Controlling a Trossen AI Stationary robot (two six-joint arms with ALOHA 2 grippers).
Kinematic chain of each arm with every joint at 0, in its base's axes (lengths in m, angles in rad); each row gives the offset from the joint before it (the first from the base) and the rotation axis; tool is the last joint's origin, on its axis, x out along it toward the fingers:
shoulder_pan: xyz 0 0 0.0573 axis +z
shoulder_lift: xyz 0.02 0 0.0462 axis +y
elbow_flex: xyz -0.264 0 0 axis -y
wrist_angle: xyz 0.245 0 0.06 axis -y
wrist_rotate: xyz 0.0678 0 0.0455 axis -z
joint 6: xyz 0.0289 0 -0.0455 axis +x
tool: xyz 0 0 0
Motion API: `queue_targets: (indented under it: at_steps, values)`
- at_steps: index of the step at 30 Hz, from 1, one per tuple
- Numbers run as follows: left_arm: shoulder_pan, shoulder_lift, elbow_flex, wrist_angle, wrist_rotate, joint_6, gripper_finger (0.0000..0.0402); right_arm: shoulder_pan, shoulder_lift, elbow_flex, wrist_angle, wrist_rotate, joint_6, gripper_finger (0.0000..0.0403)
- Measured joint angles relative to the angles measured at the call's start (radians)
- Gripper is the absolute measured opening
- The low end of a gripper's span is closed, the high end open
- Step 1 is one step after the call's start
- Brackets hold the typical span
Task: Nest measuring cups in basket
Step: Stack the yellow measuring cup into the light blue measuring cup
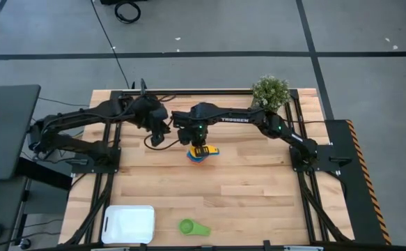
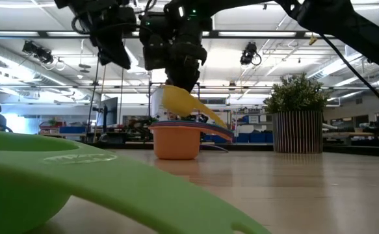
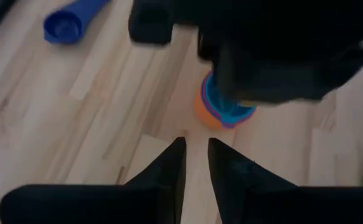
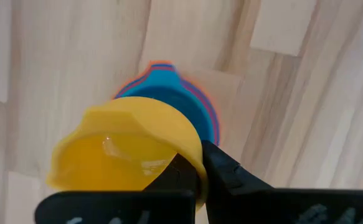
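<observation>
Now the right pincer (image 4: 200,163) is pinching the yellow cup (image 4: 122,149) by its rim, holding it tilted directly above the stack (image 2: 176,140) of nested cups mid-counter (image 1: 244,188). The stack lies straight below, orange cup outermost. The yellow cup's handle slants down and away from the pincer, its mouth tipped sideways. It looks ready to drop in. The left pincer (image 3: 195,163) hovers just beside, fingers nearly together and holding nothing. The green cup (image 1: 192,227) and basket (image 1: 128,224) sit well apart at the counter's front edge.
</observation>
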Motion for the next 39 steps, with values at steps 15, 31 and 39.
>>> queue_targets:
  at_steps: [15,31,39]
  values:
    - [0.001,-0.161,0.000,-0.004,-0.066,-0.053,0.0075,0.014,0.040,-0.002,-0.027,0.009,-0.038,0.0024]
    - [0.001,-0.163,0.000,-0.012,-0.070,-0.049,0.0075,0.017,0.040,0.029,-0.097,0.027,-0.057,0.0069]
    - [0.001,-0.164,0.000,-0.029,-0.065,-0.046,0.0075,0.018,-0.008,0.033,-0.092,0.023,-0.100,0.0071]
